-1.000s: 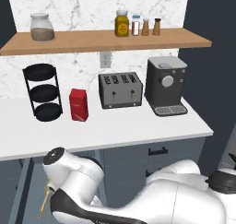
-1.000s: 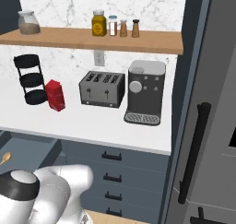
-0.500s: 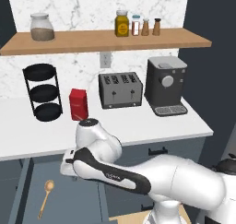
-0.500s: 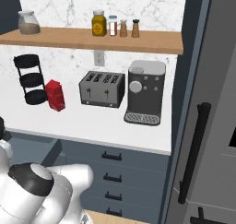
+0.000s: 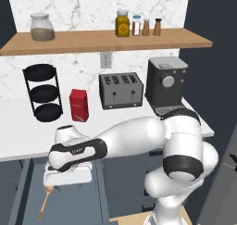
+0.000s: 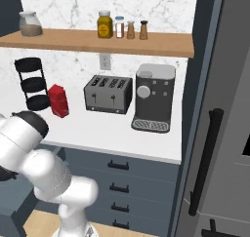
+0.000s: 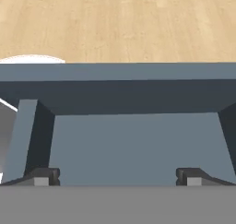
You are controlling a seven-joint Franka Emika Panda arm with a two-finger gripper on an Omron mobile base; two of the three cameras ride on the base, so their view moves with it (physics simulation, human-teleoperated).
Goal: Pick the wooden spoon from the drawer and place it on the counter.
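The wooden spoon (image 5: pixel 45 201) lies in the open drawer (image 5: pixel 69 205) at the lower left of the left base view, its bowl toward the counter and its thin handle pointing to the front. My gripper (image 5: pixel 65 181) hangs just above the drawer, to the right of the spoon and not yet over it. In the hand view the gripper (image 7: pixel 117 178) looks down into the drawer (image 7: pixel 133 144), with its fingertips (image 7: pixel 42 177) set wide apart and nothing between them. The white counter (image 5: pixel 23 136) runs above the drawer.
On the counter (image 6: pixel 107 133) stand a black three-tier rack (image 5: pixel 41 92), a red box (image 5: pixel 78 104), a toaster (image 5: pixel 121 90) and a coffee machine (image 5: pixel 166 80). A wooden shelf (image 5: pixel 102 40) with jars hangs above. Closed drawer fronts (image 6: pixel 119 182) sit to the right.
The arm has stretched out to the left and brought the hand down over the open drawer, off to the right of the spoon. The spoon has stayed put and the jaws have stayed open.
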